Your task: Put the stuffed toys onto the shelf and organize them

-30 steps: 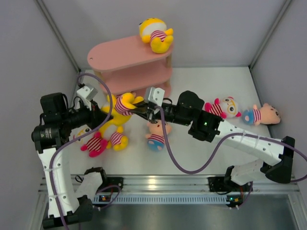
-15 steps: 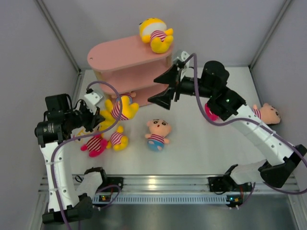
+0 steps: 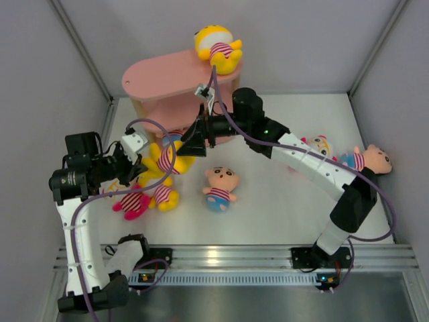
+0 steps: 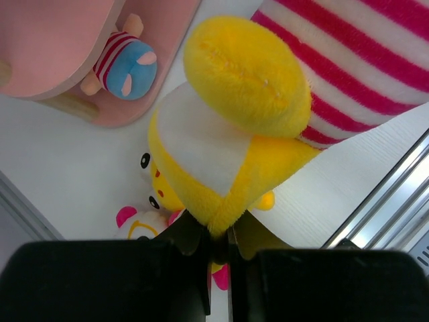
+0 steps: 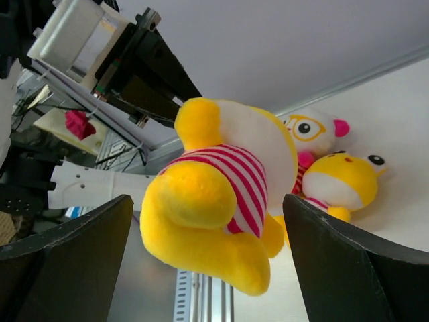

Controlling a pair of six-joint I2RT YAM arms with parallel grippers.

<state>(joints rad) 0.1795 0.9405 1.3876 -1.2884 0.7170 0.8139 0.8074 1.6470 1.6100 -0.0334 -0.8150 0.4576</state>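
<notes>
My left gripper (image 3: 146, 159) is shut on a fold of a yellow stuffed toy (image 3: 167, 155) in a striped shirt, held above the table in front of the shelf (image 3: 167, 77). The left wrist view shows the plush (image 4: 241, 94) pinched at the left gripper (image 4: 218, 236). My right gripper (image 3: 188, 143) is open and reaches from the shelf side, its fingers (image 5: 74, 248) standing on either side of that toy (image 5: 221, 208) without touching it. Another yellow toy (image 3: 218, 47) lies on the top board. A blue-bottomed toy (image 4: 127, 64) lies on the lowest board.
On the table lie a peach-faced toy (image 3: 220, 182), a pink-limbed toy (image 3: 133, 201) beside a yellow one (image 3: 165, 194), and at the right a pink-eared toy (image 3: 316, 146) and another peach-faced toy (image 3: 367, 159). Grey walls close in the sides and back.
My right gripper opened and let go of the yellow toy, swung up and right, then came back to it from the shelf side. The left gripper kept hold of the toy.
</notes>
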